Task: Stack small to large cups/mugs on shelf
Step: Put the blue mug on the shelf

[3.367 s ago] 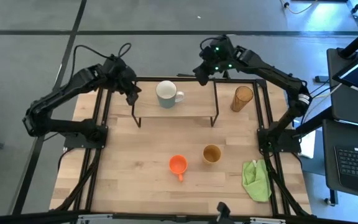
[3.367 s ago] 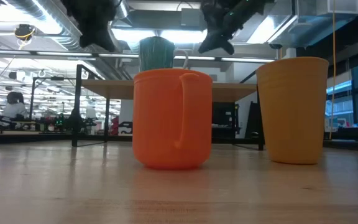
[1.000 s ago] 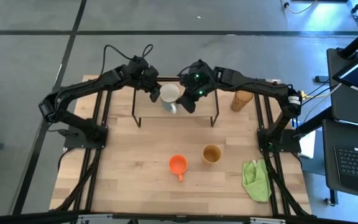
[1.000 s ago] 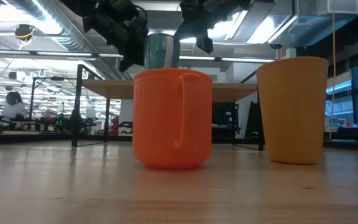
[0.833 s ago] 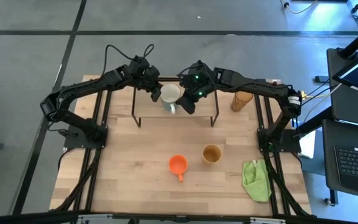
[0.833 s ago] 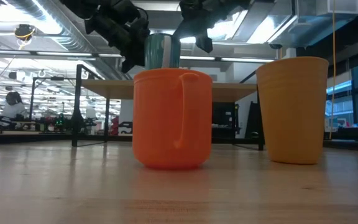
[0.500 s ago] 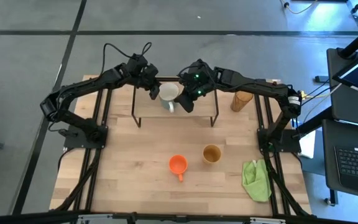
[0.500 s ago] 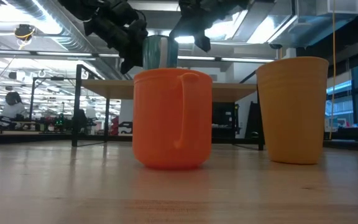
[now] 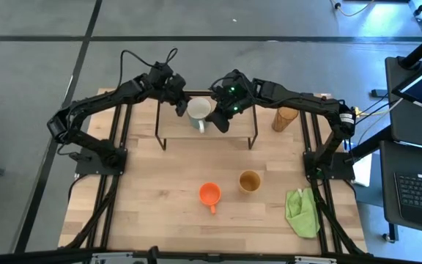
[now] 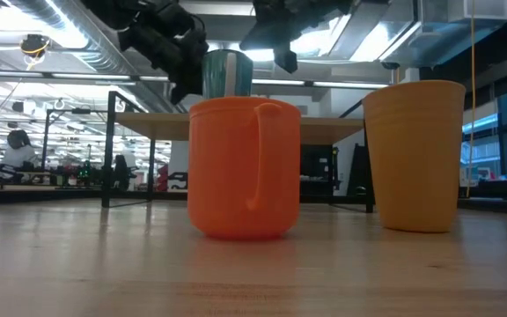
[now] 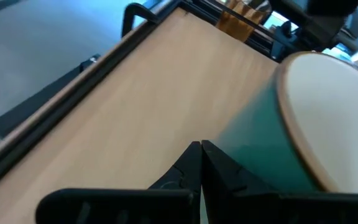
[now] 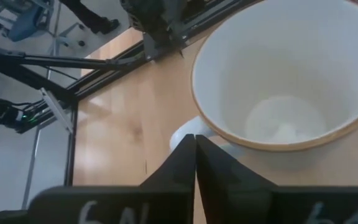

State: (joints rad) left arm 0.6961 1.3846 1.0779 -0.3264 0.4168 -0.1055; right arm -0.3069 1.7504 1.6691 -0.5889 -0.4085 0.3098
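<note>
The white mug, teal outside in the left wrist view, stands upright on the shelf, its handle toward the near side. My left gripper is shut at the mug's left side. My right gripper is shut at its right near side, by the handle. The orange mug and the tan cup stand on the table's near half. The amber tumbler stands on the table to the right of the shelf. My left gripper has its shut fingertips against the lower outer wall of the mug, on the mug's left side, coming slanting down from the far left. The mug stands upright on the shelf. My right gripper has its shut fingertips at the mug's handle, just under the rim, coming slanting down from the right. Whether they press on the handle or only reach it, I cannot tell.
A green cloth lies at the table's near right. In the low view the orange mug and tan cup stand in front, the white mug behind them on the shelf.
</note>
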